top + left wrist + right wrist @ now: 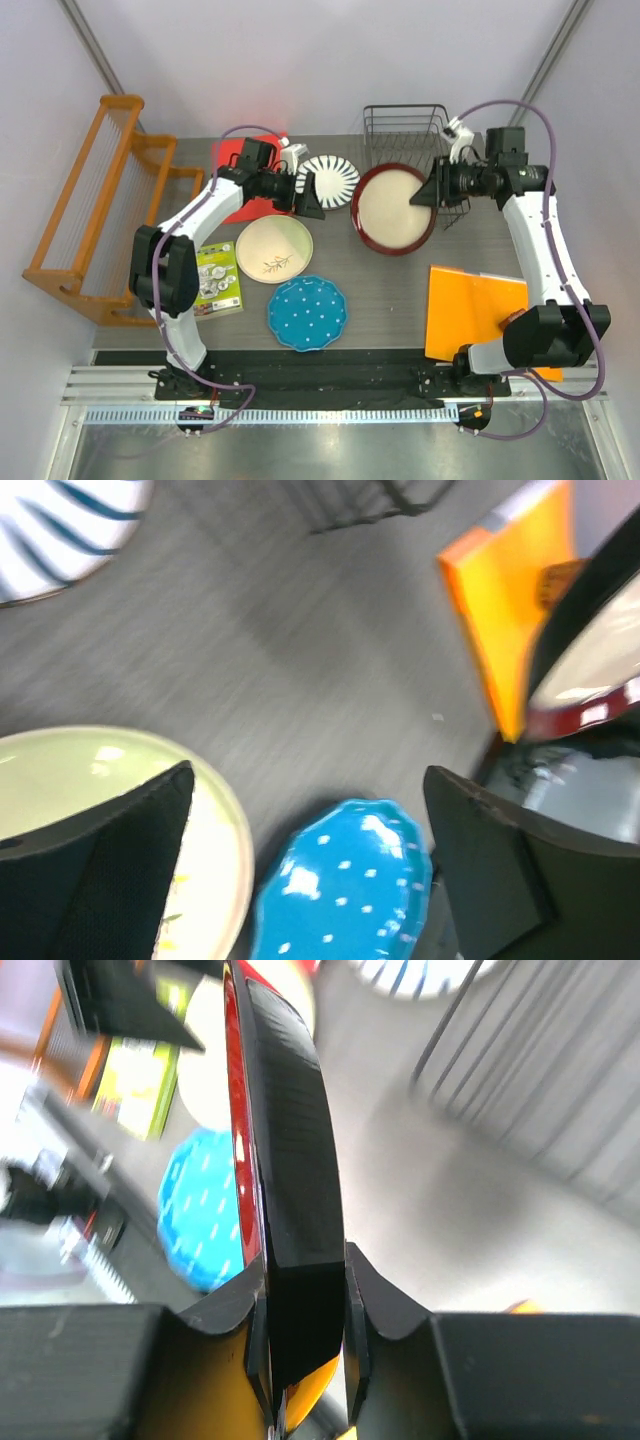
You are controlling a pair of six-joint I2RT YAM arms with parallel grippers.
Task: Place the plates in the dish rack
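Just at 6 o'clock of the rack (405,128), the red plate (385,207) is held in my right tool (430,194), which is pinching the rim at the plate's 3 o'clock. On the right wrist view the fingers (390,1305) press on both faces of the edge, so the grip looks firm. I hold it by the rim because the rack takes plates on edge between its wires. A rim pinch lets me tip the plate upright and lower it in. It seems partly tipped already, though I cannot tell whether its far side touches the tabletop (400,290). The rack has no plate in it yet, so I judge this is the first load.

At 9 o'clock of the red plate, the striped plate (330,178) lies flat. My left tool (306,195) is just beside it, spread wide with nothing between the fingers. From there it could take that plate next.

The cream plate (274,248) at 8 o'clock and the blue plate (307,312) at 7 o'clock lie flat, well apart from the rack. Both wait their turn.
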